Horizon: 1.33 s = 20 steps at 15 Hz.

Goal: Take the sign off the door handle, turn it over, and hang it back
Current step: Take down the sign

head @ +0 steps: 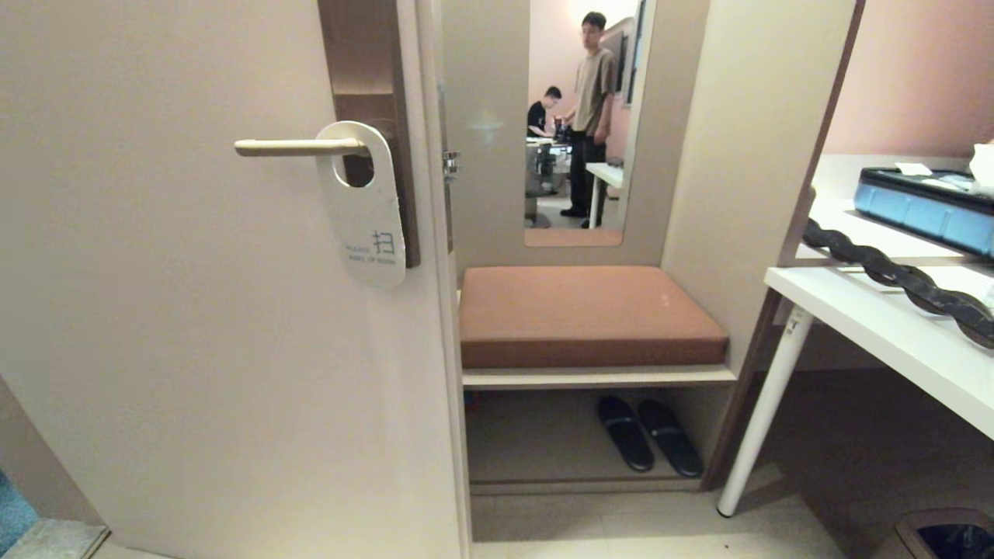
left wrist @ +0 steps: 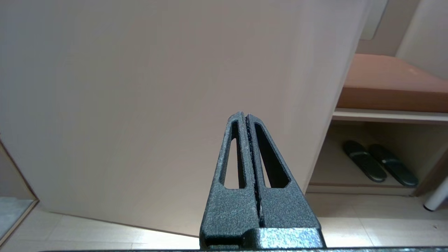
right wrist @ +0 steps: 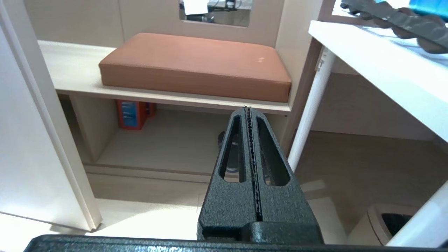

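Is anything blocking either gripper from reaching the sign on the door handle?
Nothing visible does. The sign hangs white face out on the door handle, open to the front. The left gripper and right gripper sit low, shut and empty, outside the head view.

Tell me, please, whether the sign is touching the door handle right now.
Touching. In the head view the sign hangs from the door handle: the lever passes through its round hole and the hole's upper rim rests on it.

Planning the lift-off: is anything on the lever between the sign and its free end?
No. In the head view the sign hangs near the pivot of the door handle, and the lever from there to its free tip is bare.
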Motion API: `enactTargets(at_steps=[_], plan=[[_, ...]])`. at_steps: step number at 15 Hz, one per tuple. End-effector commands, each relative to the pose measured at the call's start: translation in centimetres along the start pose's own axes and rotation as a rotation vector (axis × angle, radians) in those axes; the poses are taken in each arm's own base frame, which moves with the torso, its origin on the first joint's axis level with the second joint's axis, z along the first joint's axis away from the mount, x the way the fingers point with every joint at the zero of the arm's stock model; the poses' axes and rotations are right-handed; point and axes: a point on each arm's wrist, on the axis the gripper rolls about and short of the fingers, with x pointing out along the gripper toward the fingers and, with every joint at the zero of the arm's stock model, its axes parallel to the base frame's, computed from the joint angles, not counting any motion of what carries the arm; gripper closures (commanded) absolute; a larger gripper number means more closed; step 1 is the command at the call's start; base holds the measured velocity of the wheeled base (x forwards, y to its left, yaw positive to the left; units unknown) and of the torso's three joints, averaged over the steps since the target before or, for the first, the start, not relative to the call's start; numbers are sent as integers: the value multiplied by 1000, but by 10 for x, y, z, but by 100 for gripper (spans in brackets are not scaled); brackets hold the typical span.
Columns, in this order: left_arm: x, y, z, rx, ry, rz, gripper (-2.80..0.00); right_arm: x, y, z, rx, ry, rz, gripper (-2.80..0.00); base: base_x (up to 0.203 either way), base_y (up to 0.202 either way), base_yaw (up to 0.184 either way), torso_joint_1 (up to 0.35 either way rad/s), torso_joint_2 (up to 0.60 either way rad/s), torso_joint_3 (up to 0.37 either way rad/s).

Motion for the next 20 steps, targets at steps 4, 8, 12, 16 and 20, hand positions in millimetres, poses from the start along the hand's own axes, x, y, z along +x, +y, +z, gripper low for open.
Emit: enactTargets(at_steps=[4, 8, 12, 16, 20], plan=[[0, 0, 0, -2, 1, 1, 0, 0, 0, 0, -1, 0, 1, 0, 0, 106, -3, 3, 2, 3], [0, 0, 0, -2, 1, 1, 0, 0, 0, 0, -1, 0, 1, 0, 0, 192, -2, 0, -1, 0], [0, 0, 0, -2, 0, 1, 0, 0, 0, 0, -1, 0, 1, 0, 0, 176, -3, 1, 2, 3], [0, 0, 0, -2, 0, 1, 0, 0, 0, 0, -1, 0, 1, 0, 0, 22, -1, 2, 0, 1], [0, 0, 0, -2, 0, 1, 0, 0, 0, 0, -1, 0, 1, 0, 0, 0, 0, 0, 0, 0]])
